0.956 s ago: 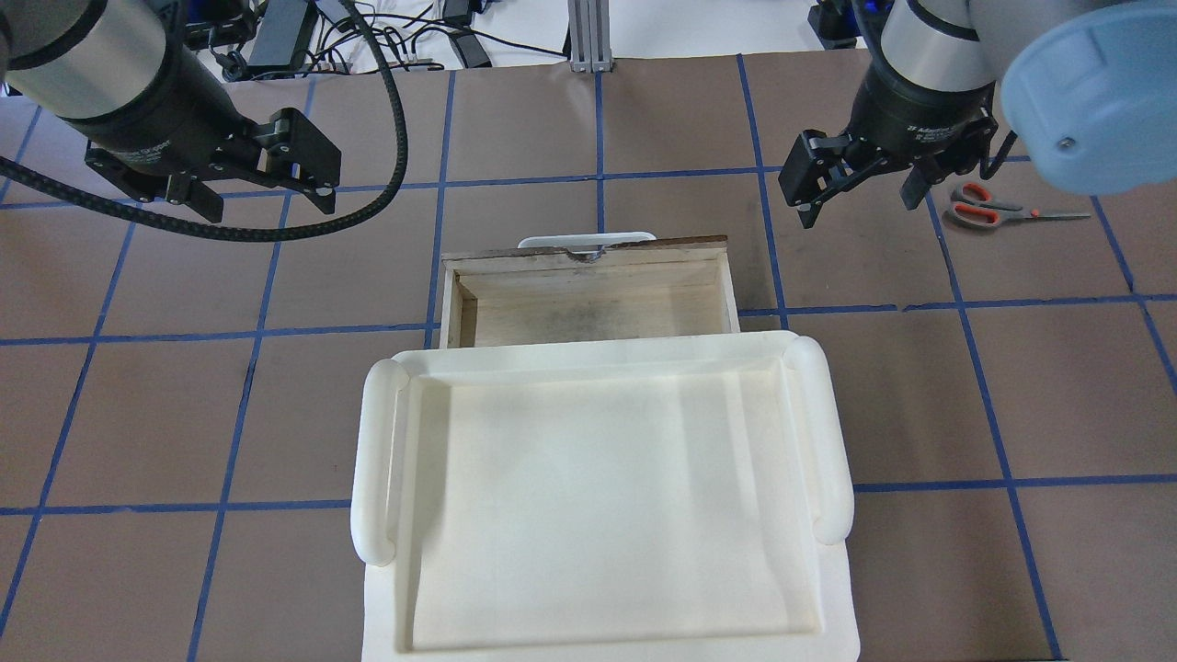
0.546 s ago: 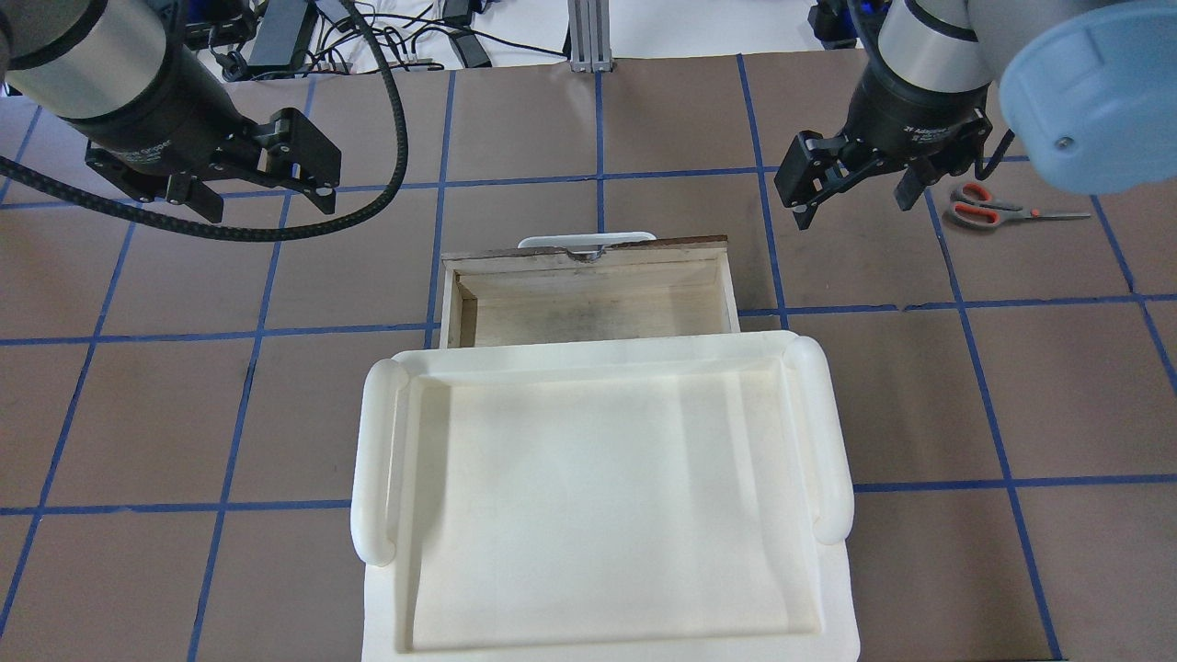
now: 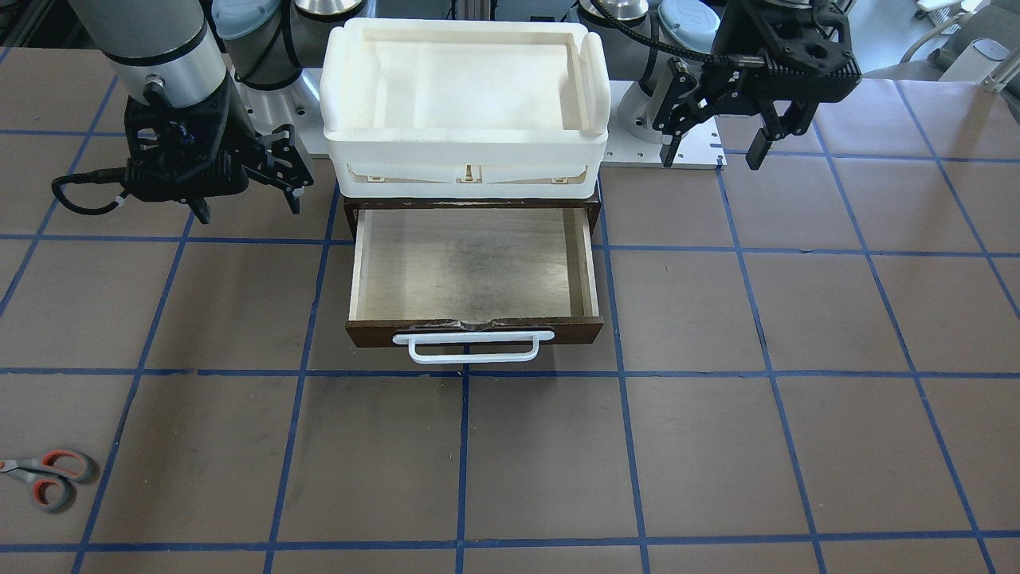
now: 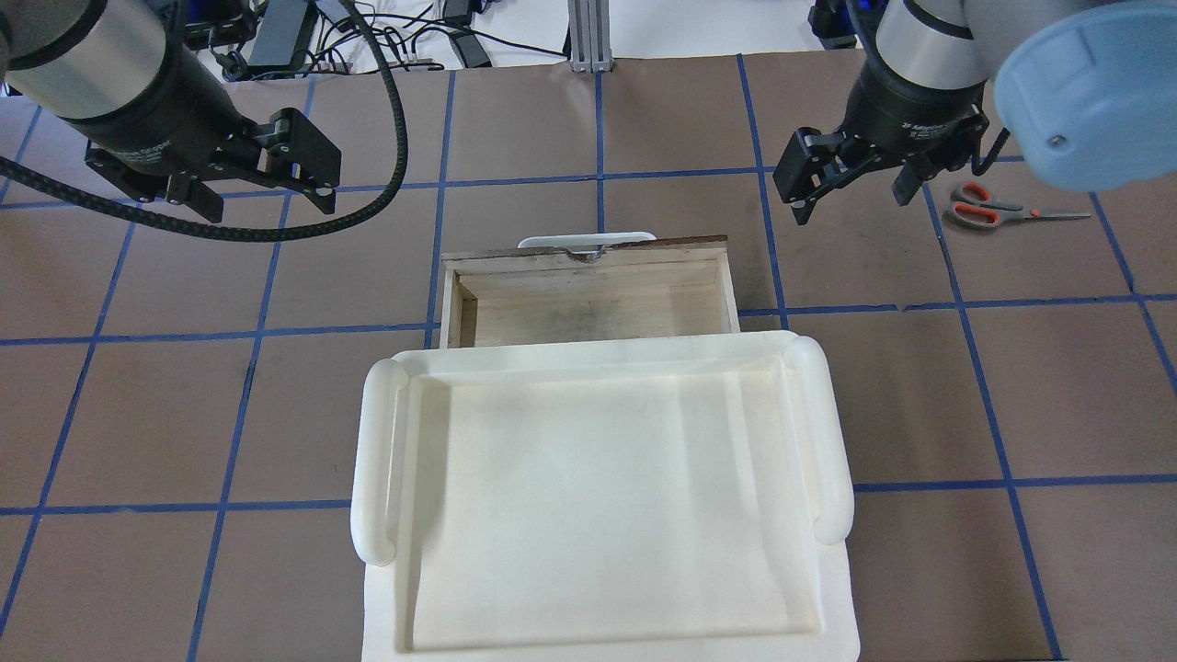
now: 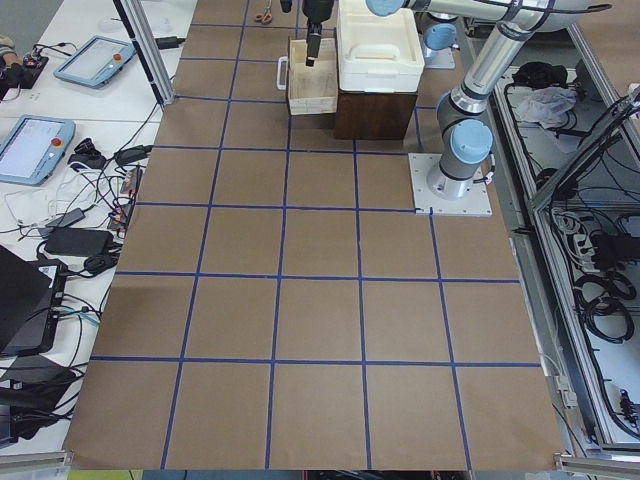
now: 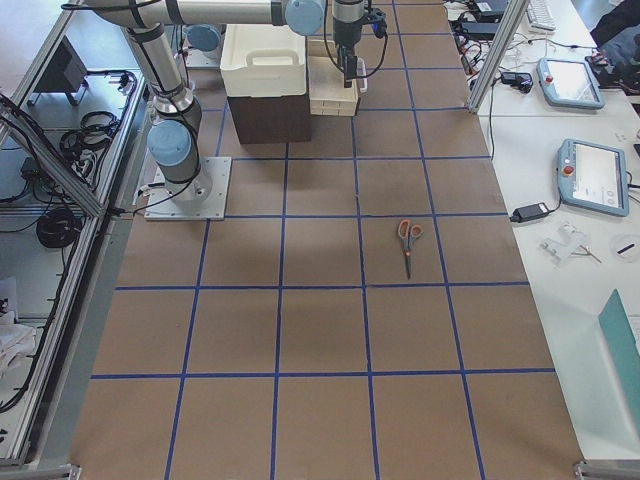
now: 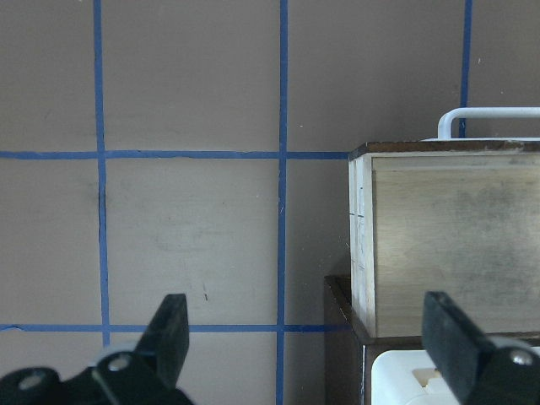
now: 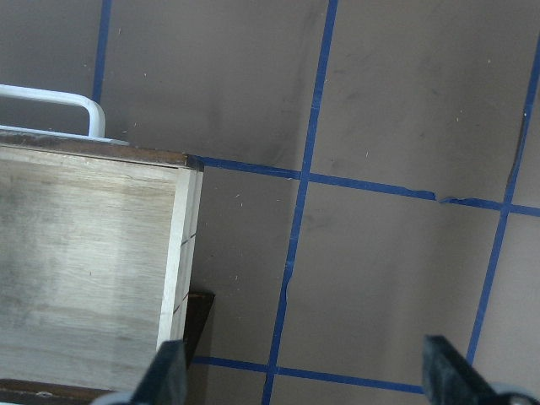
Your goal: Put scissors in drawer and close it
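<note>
The scissors (image 4: 988, 207), with grey handles lined orange-red, lie flat on the brown table at the far right; they also show in the front view (image 3: 48, 480). The drawer (image 4: 588, 308) stands pulled open and empty, its dark front and white bar handle (image 3: 472, 348) facing away from the robot. My right gripper (image 4: 853, 204) hangs open and empty above the table between the drawer and the scissors. My left gripper (image 4: 262, 198) hangs open and empty to the left of the drawer. The wrist views show both open grippers, left (image 7: 310, 346) and right (image 8: 308, 375), beside the drawer's corners.
A white plastic tray (image 4: 377, 487) sits on top of the dark brown cabinet (image 6: 268, 118) that holds the drawer. Blue tape lines grid the table. Cables and devices lie beyond the far edge (image 4: 303, 37).
My right gripper has shifted slightly toward the table's far side. The left arm, the drawer and the scissors have not moved.
</note>
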Robot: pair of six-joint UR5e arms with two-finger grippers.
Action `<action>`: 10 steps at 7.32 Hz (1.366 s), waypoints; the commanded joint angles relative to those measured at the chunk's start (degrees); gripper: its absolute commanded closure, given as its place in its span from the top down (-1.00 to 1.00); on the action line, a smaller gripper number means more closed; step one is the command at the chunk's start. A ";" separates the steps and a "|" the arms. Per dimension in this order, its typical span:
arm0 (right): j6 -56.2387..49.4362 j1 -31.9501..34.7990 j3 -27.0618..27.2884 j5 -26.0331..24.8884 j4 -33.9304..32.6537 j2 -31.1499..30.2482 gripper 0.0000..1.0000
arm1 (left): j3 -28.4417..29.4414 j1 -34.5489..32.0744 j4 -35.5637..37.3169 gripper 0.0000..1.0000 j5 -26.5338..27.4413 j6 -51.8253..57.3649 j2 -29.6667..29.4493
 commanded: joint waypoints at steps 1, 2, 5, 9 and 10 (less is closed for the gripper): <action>-1.46 -0.38 -0.04 0.03 -1.23 0.07 1.00 | 0.00 0.00 0.00 1.00 0.00 0.00 -0.01; -6.17 -0.72 -0.04 0.12 -3.40 0.24 1.00 | 0.00 0.00 0.00 1.00 0.00 0.00 -0.01; -25.05 -8.26 -0.13 1.25 -4.13 2.61 1.00 | -0.09 0.00 0.00 1.00 0.00 0.00 0.08; -61.17 -21.53 -0.66 2.32 -10.60 10.06 1.00 | -0.44 0.00 0.09 1.00 0.00 0.00 0.17; -67.59 -22.60 -0.66 1.53 -14.20 11.66 1.00 | -0.44 0.00 0.09 1.00 0.00 0.00 0.17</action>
